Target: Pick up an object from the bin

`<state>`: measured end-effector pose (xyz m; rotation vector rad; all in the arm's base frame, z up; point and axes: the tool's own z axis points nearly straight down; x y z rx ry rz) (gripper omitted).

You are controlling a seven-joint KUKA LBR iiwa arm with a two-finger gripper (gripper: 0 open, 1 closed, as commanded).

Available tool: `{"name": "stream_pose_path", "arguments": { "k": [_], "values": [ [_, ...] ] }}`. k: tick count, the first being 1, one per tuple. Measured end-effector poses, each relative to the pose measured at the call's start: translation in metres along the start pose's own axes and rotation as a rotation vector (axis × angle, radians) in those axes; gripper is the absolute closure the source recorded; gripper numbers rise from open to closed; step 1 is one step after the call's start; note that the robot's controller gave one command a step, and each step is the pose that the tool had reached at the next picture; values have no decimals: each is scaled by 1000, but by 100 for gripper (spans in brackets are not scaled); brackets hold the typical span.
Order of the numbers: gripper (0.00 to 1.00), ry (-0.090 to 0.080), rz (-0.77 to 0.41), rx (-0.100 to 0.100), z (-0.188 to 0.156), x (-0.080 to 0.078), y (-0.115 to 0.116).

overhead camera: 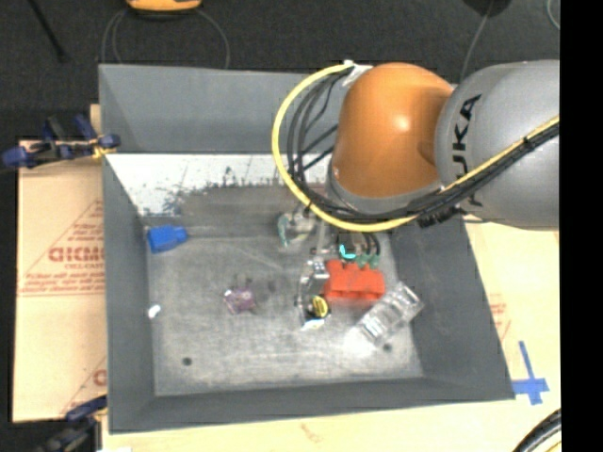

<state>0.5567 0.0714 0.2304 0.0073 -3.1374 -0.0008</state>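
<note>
My gripper [309, 295] reaches down from under the orange wrist cover to the bin floor right of centre. Just below its tip lies a small yellow and black thing [317, 310], touching it or nearly so. A red block-like thing [355, 282] with a green bit on top sits right beside the gripper on its right. A clear plastic piece [388, 316] lies lower right of the red block. A small purple thing [240, 300] lies on the floor to the gripper's left, apart from it.
A blue thing [166, 239] rests near the bin's left wall at the back. A tiny white scrap [154, 312] lies by the left wall lower down. The arm and its orange cover hang over the bin's back right part.
</note>
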Motion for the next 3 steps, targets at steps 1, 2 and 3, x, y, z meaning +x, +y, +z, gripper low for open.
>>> {"name": "stream_pose_path", "arguments": {
  "k": [1, 2, 3],
  "values": [
    [0, -14, 40, -3, 156, -28, 7],
    [100, -18, 43, -4, 153, -29, 7],
    [100, -17, -178, 1, 5, -35, 32]
  ]
}}
